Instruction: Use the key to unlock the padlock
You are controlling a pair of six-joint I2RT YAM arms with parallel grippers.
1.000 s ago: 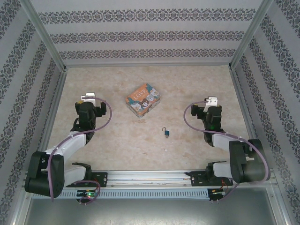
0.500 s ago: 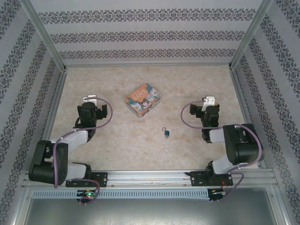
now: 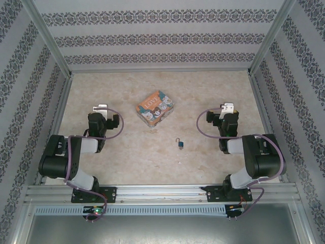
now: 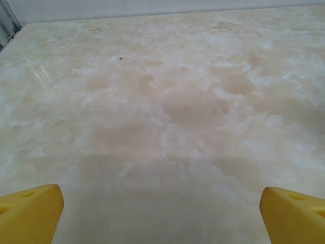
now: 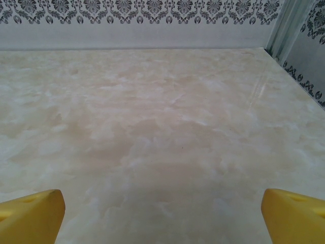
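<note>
My left end effector [image 3: 100, 108] sits low over the counter [image 3: 127, 152] to the left of the tin [image 3: 155, 107], roughly level with it and apart from it. In the left wrist view its 2 yellow fingers [image 4: 30, 212] sit at the bottom corners with a wide stretch of bare marbled counter between them, so this end effector [image 4: 162, 218] is spread wide and holds nothing. A tiny red speck [image 4: 120, 58] marks the counter farther out.

My right end effector [image 3: 227, 109] is to the right of the tin, also about level with it, and farther from it than the left one is. In the right wrist view its 2 yellow fingers [image 5: 31, 213] are likewise far apart at the bottom corners. That end effector [image 5: 162, 218] is spread wide too and empty, facing bare counter and the patterned back wall [image 5: 152, 10].

The tin lies flat with its colourful "LOVE" lid up, turned at a slant to the counter's edges.

The padlock [image 3: 180, 145] lies on the counter nearer my bases than the tin and a little to the tin's right, well apart from it. Its blue-teal body is toward me and its thin silvery shackle points toward the tin. Neither end effector touches it. Beyond the padlock from the tin, closer to my bases, is a small dark speck [image 3: 179, 162], too small to identify.
</note>
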